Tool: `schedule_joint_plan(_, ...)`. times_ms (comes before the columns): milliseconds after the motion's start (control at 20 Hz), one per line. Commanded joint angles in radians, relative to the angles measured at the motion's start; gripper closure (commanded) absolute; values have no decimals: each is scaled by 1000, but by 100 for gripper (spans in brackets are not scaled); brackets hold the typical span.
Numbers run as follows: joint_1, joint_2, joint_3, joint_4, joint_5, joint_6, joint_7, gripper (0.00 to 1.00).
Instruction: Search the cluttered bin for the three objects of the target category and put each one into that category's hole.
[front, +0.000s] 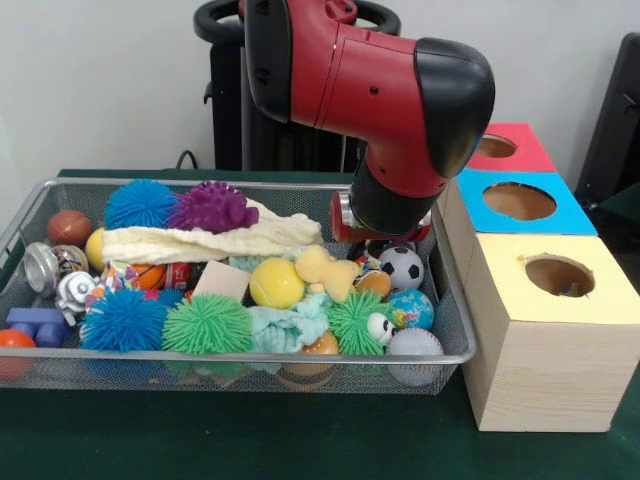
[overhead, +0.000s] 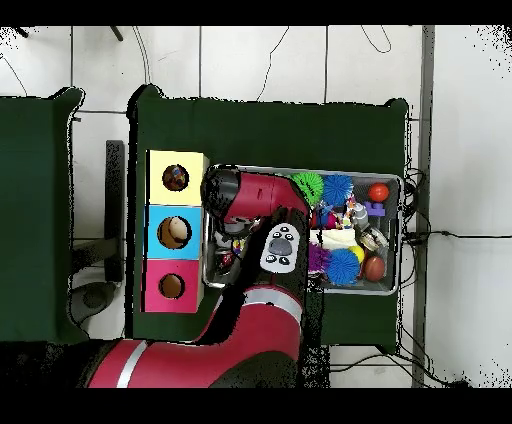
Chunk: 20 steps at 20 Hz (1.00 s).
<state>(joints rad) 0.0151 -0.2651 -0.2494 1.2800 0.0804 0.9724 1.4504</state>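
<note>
Wire bin (front: 455, 355) brims with toys — yellow-topped box (front: 600, 300) beside it.

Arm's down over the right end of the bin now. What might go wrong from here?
1. The gripper is hidden behind the arm in both views, so a grasp among the soccer ball and its packed neighbours cannot be checked.
2. The cream cloth drapes over other toys and may snag or hide targets.
3. The arm hangs close to the yellow-topped box; a swing could bump it.
</note>
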Motion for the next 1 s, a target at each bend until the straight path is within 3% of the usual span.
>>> schedule_joint_plan(50,1,-56,29,56,-55,-171,147,100)
schedule_joint_plan(450,23,-59,17,-59,-48,-84,162,100)
schedule_joint_plan(1000,40,-76,-18,-150,-64,15,142,100)
